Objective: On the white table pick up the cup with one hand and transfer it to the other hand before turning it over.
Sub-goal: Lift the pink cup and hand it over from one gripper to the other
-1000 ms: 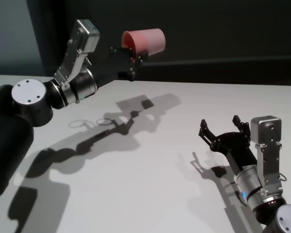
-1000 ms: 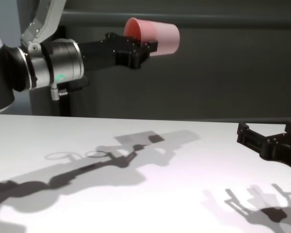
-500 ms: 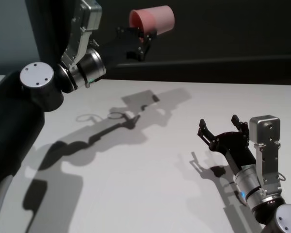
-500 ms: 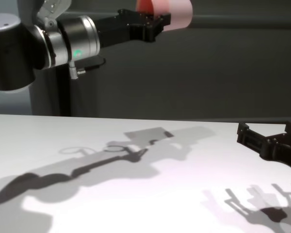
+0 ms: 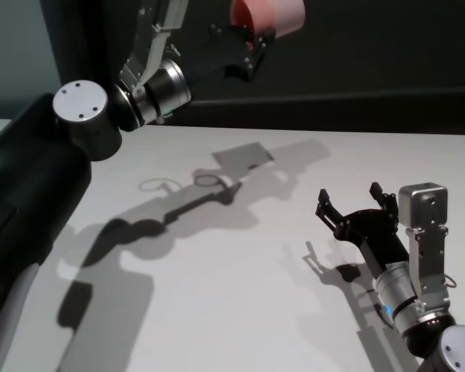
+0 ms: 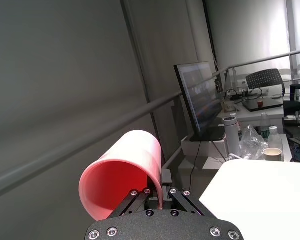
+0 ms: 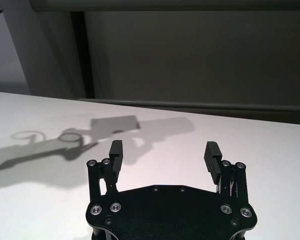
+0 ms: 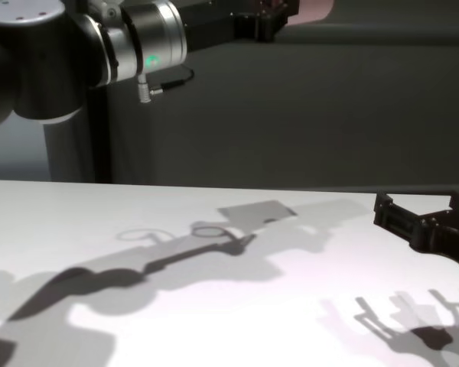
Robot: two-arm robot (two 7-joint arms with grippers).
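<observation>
The pink cup lies on its side high above the white table, at the top edge of the head view. My left gripper is shut on its rim, one finger inside the mouth and one outside. The left wrist view shows the cup pinched at its rim by this gripper, the mouth facing the camera. Only a sliver of the cup reaches into the chest view. My right gripper hovers low over the table's right side, open and holding nothing, also clear in its own view.
A dark wall with a horizontal rail runs behind the table. Arm shadows fall across the table's middle. Far off in the left wrist view stands another desk with a monitor, bottles and a chair.
My left arm has lifted the cup higher and to the right, so it now leaves the top of the chest view. The right arm has stayed put, still open.
</observation>
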